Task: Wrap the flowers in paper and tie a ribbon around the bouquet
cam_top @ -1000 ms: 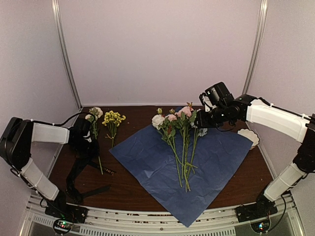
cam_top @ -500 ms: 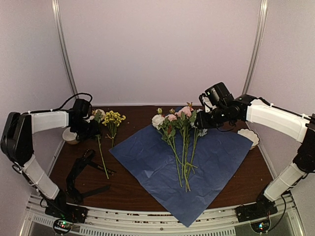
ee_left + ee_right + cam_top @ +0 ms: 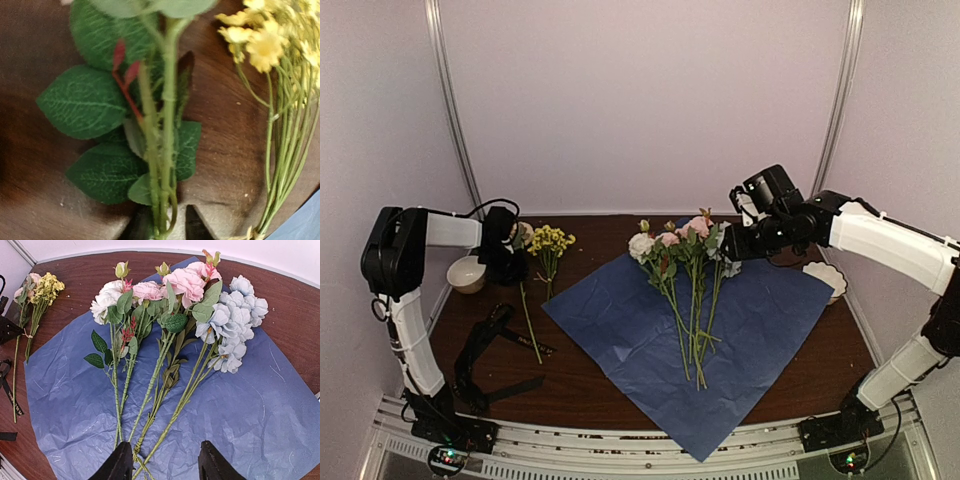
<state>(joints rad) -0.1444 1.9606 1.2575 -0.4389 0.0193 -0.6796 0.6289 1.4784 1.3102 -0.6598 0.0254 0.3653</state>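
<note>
**Left hand reaches for the loose flower**

A second ago the left arm was already stretched out over the wood. Now it has moved on to the far left corner of the surface (image 3: 580,385). Its move has uncovered a small white bowl (image 3: 467,273). The left hand (image 3: 510,265) now sits low over the loose flower (image 3: 527,320), just beside the yellow flowers (image 3: 550,240). I think it wants to pick this flower up and carry it to the others.

In the left wrist view the green stem runs between the two fingers (image 3: 195,225). A bit of brown wood shows between the stem and one finger. So the left hand is not clenched on the stem yet.

The right arm has hardly moved. It stretches in from the right, and the right hand (image 3: 730,245) hangs over the flower heads. Its fingers (image 3: 120,462) are apart and hold nothing.

The main flowers (image 3: 685,270) have not moved. They lie side by side on the blue paper (image 3: 760,320), heads far away and stems pointing near. The paper is flat and not folded yet. The black ribbon (image 3: 480,345) lies on the wood at the left, well apart from the paper. So wrapping and tying have not begun.
</note>
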